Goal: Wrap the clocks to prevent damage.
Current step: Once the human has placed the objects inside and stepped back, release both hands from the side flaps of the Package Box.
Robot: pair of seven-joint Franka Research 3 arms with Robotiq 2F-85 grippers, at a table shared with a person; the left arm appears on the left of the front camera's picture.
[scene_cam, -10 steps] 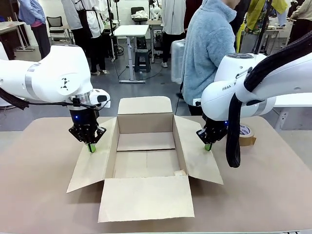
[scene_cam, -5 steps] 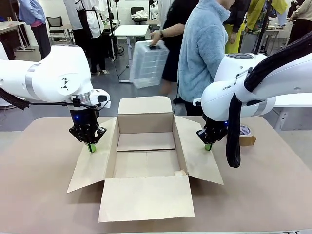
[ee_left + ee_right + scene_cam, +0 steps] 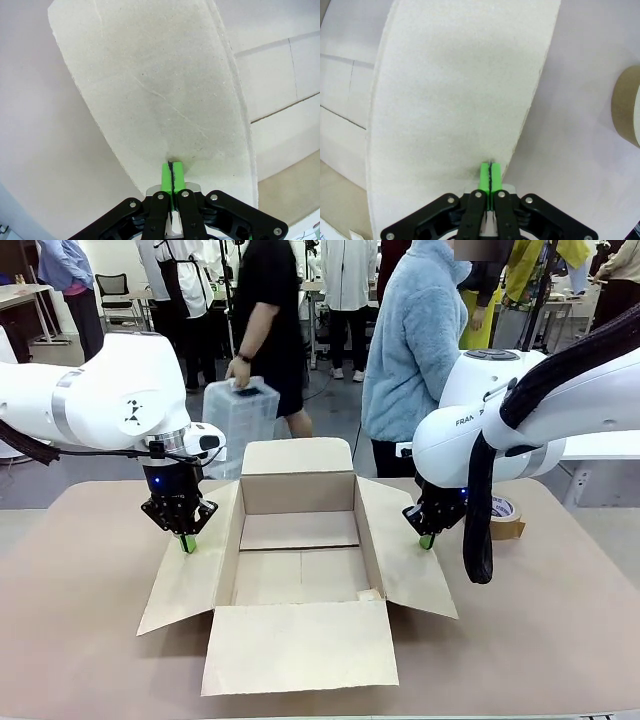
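Passer-by (image 3: 266, 315) moved left; 2 closed hands (image 3: 187, 543) (image 3: 427, 540) touch flaps (image 3: 192, 585).

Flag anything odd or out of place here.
Nothing stands out. The cardboard box sits square with four flaps spread; the left gripper and right gripper, fingers shut, rest on its side flaps. The tape roll lies flat.

Bright, diffuse indoor light, sharp focus. The box (image 3: 300, 645) casts soft shadows inside itself and on the table (image 3: 80, 640). Wrist views bow the box's straight edges; a faint grey shadow lies ahead of the fingers (image 3: 166, 177).
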